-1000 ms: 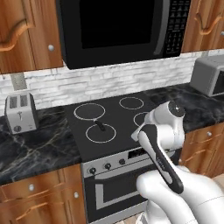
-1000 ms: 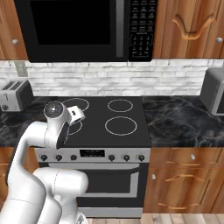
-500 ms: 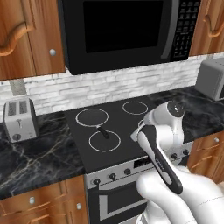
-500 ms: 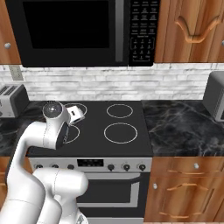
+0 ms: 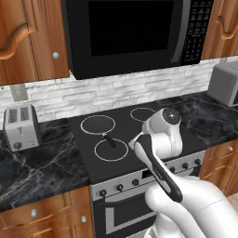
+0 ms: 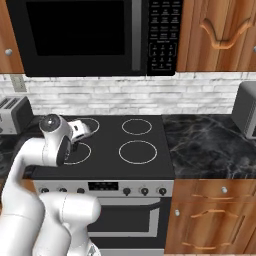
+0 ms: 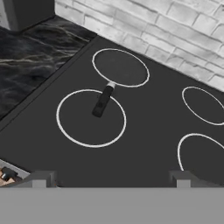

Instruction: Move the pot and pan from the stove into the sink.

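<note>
A black microwave hangs above; a toaster sits on the marble counter.

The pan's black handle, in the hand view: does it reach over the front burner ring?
Yes: the pan sits on the back ring, and its handle slants down across the front burner ring.

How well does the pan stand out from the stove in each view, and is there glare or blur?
Hand view: the pan is almost as black as the stove; only its pale rim and handle mark it; edges look soft, without glare. Left base view: even light, no clear shadows. Right base view: the microwave door shows no reflections.
</note>
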Controlling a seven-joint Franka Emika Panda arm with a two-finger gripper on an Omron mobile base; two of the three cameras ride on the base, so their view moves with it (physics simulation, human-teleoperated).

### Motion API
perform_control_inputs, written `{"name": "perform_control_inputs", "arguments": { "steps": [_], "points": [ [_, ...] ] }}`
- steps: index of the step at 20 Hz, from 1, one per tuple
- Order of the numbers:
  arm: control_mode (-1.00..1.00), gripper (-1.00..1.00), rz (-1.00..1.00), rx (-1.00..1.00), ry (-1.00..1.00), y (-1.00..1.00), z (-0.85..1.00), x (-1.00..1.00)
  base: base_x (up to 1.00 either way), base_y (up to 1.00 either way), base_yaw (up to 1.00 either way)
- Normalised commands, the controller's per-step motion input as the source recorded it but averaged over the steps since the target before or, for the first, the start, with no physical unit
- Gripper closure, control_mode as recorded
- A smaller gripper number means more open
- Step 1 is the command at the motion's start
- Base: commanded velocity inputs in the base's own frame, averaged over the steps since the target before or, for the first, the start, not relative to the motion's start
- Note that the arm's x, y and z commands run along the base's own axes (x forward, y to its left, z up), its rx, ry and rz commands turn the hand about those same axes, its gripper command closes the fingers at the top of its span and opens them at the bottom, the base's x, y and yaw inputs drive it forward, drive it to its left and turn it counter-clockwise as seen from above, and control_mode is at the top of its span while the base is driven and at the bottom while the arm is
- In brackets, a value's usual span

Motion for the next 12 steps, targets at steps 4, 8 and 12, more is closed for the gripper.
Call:
{"name": "perform_control_inputs", "arguments": {
  "steps": [4, 8, 12],
  "points": [
    [-1.0, -1.0, -0.14, -0.02, 0.07, 0.53, -0.01, 0.29, 0.0, 0.0, 0.0],
    [-1.0, -1.0, -0.06, 0.01, 0.1, 0.24, 0.0, 0.17, 0.0, 0.0, 0.0],
    [-1.0, -1.0, -0.02, 0.01, 0.09, 0.08, -0.03, 0.07, 0.0, 0.0, 0.0]
  ]
}}
